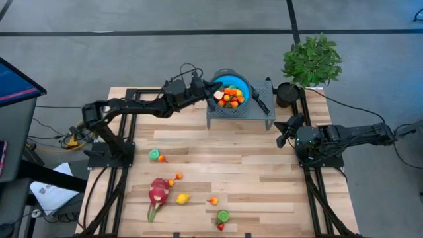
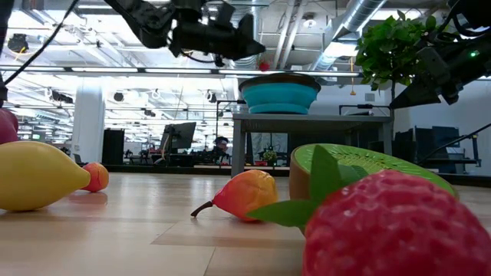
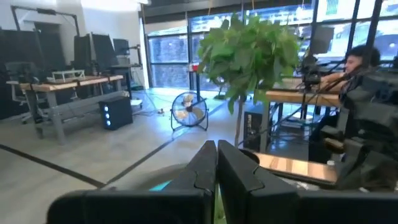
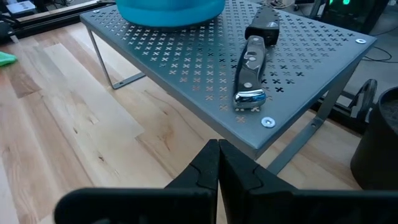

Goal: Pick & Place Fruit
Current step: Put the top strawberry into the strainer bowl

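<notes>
A blue bowl (image 1: 243, 82) holding several small fruits (image 1: 231, 96) stands on a grey perforated stand (image 1: 261, 114) at the table's far edge. My left gripper (image 1: 216, 89) hovers shut above the bowl's left rim, pointing about level, with a small red fruit hanging from its fingertips (image 3: 205, 163). More fruits lie on the wood nearer me: a pink dragon fruit (image 1: 157, 192), a yellow one (image 1: 182, 198), a green one (image 1: 154, 155), small orange ones (image 1: 213, 201), a kiwi half (image 1: 223, 215) and a strawberry (image 1: 221, 227). My right gripper (image 1: 285, 131) waits shut right of the stand.
A black-handled knife (image 4: 252, 71) lies on the stand's right part, beside the bowl. A potted plant (image 1: 310, 63) stands at the far right corner. Bare wood lies between the stand and the scattered fruits. A person sits at a desk in the room beyond (image 3: 357, 62).
</notes>
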Controlling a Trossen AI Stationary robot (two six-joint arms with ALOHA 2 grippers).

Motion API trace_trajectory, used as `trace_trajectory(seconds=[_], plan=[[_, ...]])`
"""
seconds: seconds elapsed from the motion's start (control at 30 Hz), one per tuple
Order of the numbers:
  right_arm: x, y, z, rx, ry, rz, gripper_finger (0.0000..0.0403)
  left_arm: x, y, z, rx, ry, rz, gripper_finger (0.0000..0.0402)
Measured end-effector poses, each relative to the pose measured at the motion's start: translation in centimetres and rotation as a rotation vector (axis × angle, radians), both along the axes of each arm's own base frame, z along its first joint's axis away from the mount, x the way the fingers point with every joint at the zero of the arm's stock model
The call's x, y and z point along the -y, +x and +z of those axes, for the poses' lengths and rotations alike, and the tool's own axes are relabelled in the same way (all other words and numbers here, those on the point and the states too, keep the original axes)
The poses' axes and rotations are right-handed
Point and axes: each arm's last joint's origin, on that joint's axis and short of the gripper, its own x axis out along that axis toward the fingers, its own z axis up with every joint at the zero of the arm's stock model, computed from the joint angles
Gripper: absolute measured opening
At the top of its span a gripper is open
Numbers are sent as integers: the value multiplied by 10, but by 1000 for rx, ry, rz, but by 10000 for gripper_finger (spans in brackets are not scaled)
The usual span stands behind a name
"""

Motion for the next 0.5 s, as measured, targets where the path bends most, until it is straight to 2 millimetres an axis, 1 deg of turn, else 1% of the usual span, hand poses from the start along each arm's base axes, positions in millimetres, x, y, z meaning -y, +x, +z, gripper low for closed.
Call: trace_trajectory(seconds=[0.13,0.23,0.3,0.5], plan=[[0,0,0,0,-2,-3,0,-10,17,-9,-35,17,53,1],[0,0,0,-1,-2,-2,0,-16,26,-9,-46,52,143,1],[0,0,0,-2,-2,-2,0,-20,27,-10,-59,65,186,1],[0,0,0,-3,-2,-3,0,-24,27,-14,-71,54,219,4]])
